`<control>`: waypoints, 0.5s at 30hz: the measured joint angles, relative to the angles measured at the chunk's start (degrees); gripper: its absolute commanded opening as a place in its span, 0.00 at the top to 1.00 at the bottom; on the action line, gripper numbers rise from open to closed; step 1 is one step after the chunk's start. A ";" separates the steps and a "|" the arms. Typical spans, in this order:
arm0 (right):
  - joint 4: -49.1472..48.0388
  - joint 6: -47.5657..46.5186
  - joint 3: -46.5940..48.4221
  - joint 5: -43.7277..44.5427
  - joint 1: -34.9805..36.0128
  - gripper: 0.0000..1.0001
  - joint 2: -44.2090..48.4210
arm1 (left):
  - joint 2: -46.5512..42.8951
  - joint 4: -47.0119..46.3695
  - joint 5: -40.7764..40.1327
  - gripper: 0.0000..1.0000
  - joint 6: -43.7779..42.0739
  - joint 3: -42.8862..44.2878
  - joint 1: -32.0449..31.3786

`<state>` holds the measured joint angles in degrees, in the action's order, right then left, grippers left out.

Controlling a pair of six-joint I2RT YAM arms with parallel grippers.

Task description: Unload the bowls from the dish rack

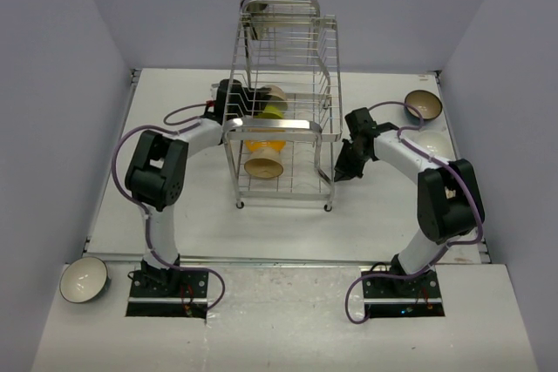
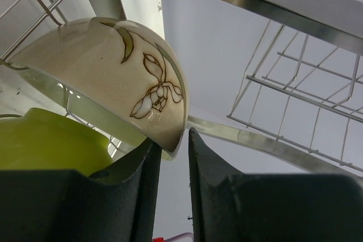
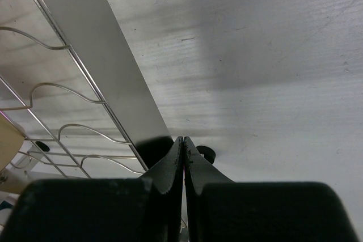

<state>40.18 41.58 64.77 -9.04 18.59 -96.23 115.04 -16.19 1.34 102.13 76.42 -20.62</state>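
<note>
The chrome dish rack (image 1: 268, 126) stands mid-table. On its lower tier sit a cream bowl (image 1: 275, 93) with a brown flower pattern, a yellow-green bowl (image 1: 272, 111), an orange bowl (image 1: 264, 140) and a tan bowl (image 1: 261, 165). My left gripper (image 1: 248, 98) reaches in from the left. In the left wrist view the cream bowl (image 2: 113, 72) has its rim between the left gripper's closing fingers, beside the yellow-green bowl (image 2: 45, 140). My right gripper (image 1: 343, 172) is shut and empty, low beside the rack's right side. In its wrist view the right gripper (image 3: 184, 140) is by the rack's flat bar (image 3: 102, 43).
A dark bowl (image 1: 423, 104) and a white bowl (image 1: 433, 141) sit on the table at the right. Another bowl (image 1: 84, 279) lies off the table's near left corner. Rack wires (image 2: 306, 94) cross above the left gripper. A black rack foot (image 3: 207, 152) is just beyond the right fingertips.
</note>
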 measured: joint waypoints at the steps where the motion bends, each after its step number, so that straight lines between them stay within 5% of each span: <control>1: -0.15 0.00 -0.13 0.00 0.00 1.00 0.00 | 0.28 -0.04 -0.24 0.76 0.26 0.24 -0.09; 8: -0.76 0.00 -0.39 -0.28 0.00 1.00 0.00 | 1.44 -0.42 -1.44 1.00 0.83 1.81 -1.11; 15: -1.29 0.00 -0.50 -1.03 0.04 1.00 -0.02 | 1.77 -0.87 -2.14 1.00 0.90 2.19 -1.42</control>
<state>38.89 41.58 64.27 -10.07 18.63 -96.25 116.81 -17.06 -0.80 103.02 78.61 -22.04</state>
